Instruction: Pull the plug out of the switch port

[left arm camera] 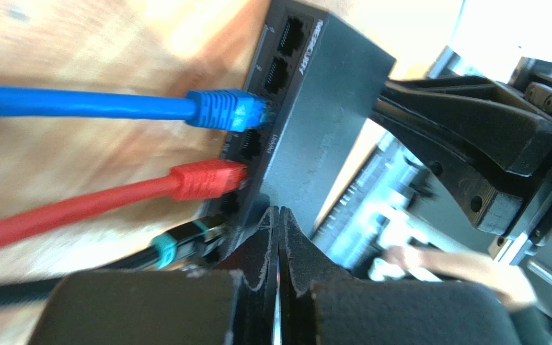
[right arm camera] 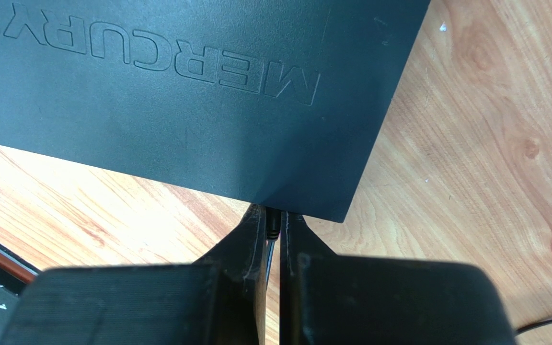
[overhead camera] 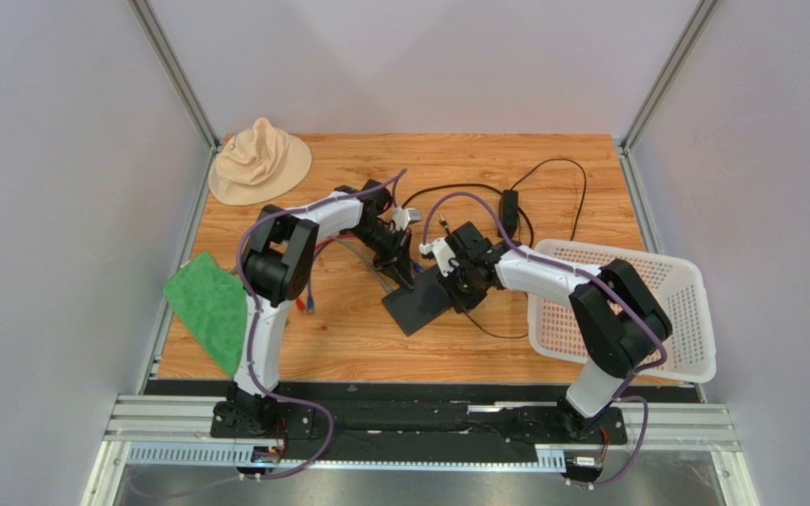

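Left claw: the left claw (left arm camera: 279, 224) has its tips pressed together with nothing between them, and they bear on the switch (left arm camera: 329, 122) at the socket edge, seemingly to pin it down.
Right claw: the right claw (right arm camera: 274, 237) is closed almost fully on a dark stub (right arm camera: 273, 223) that pokes from the switch's far edge. It may be a plug, but too little of it shows to be sure.
Switch: a flat black box lying on the table (overhead camera: 483, 169) between the two claws, with its sockets facing the left arm.
Blue plug: the blue plug (left arm camera: 225, 111) is seated in a socket.
Red plug: the red plug (left arm camera: 207, 180) is at a socket lower down the row and looks seated.
Black lead: a black lead with a teal collar (left arm camera: 178, 244) runs in beside the left claw's tips, with its end hidden.
Done: both claws look placed, one bracing and one gripping.
Left: no plug shows free of its socket, so the pull itself appears not yet made.
Around: a white basket (overhead camera: 684, 316), a tan hat (overhead camera: 259, 160) and a green cloth (overhead camera: 209, 306) lie well apart from the switch.
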You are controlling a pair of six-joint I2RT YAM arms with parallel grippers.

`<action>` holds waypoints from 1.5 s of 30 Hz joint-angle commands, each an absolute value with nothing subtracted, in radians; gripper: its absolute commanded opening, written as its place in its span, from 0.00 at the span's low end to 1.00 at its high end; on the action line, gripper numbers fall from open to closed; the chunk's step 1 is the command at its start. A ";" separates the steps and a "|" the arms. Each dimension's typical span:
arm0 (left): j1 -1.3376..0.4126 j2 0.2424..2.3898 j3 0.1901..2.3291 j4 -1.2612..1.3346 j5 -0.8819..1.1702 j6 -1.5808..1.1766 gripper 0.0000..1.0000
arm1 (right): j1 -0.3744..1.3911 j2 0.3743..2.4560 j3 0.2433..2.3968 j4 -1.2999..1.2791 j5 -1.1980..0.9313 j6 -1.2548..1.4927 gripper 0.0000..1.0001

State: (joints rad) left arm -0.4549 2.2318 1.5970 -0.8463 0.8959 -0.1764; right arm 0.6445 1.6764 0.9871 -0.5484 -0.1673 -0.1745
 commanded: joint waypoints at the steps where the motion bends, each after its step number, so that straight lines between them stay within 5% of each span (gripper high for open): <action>1: -0.445 2.097 1.569 -0.739 0.743 -0.147 0.00 | 0.638 1.712 1.063 -0.580 -0.179 -0.202 0.00; 9: -0.413 1.847 1.338 -0.545 0.727 -0.205 0.00 | 0.641 1.888 1.345 -0.592 -0.235 -0.155 0.00; 17: -0.379 2.027 1.380 -0.563 0.796 -0.261 0.00 | 0.643 2.011 1.476 -0.617 -0.262 -0.173 0.00; 25: -0.357 2.253 1.604 -0.762 0.667 -0.259 0.00 | 0.646 2.008 1.413 -0.598 -0.232 -0.212 0.00; 45: -0.342 2.318 1.580 -0.871 0.598 -0.316 0.00 | 0.641 1.893 1.189 -0.690 -0.318 -0.144 0.00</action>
